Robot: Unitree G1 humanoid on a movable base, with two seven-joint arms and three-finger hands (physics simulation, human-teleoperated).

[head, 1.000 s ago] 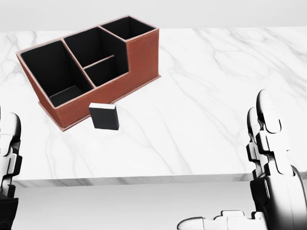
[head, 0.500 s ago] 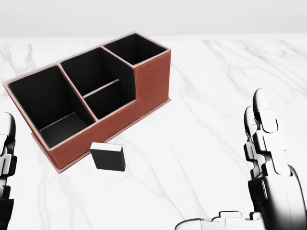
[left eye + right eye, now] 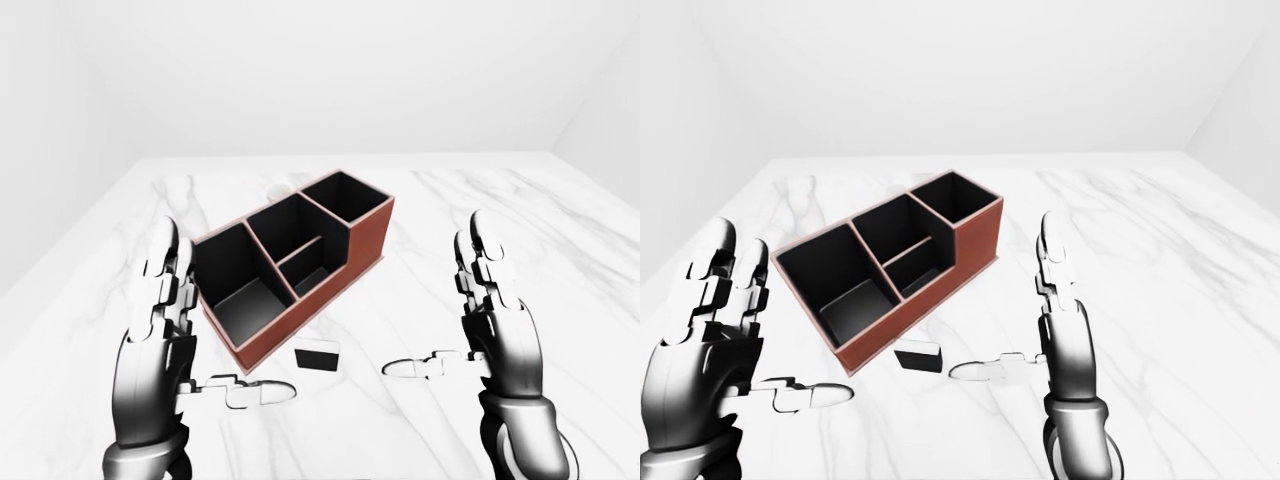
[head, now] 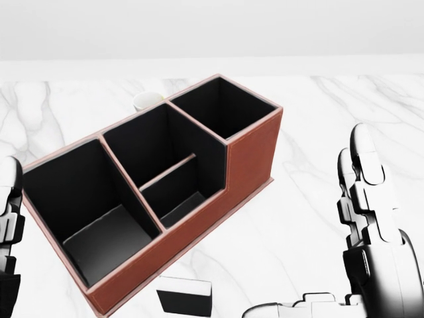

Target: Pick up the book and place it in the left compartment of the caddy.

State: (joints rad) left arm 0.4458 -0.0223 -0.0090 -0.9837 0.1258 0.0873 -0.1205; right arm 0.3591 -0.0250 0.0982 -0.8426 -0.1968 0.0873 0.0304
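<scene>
Beside unmarked caddy (image 3: pixel 300 270), unlabelled book (image 3: pixel 318 356)

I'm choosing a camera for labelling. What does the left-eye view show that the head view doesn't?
Only the left-eye view shows both robot hands whole, the left robot hand and right robot hand, open, plus the full book and the walls around the table. Only the head view shows the caddy compartments large and a pale round thing above it clearly. Both show caddy, book and marble top.
</scene>
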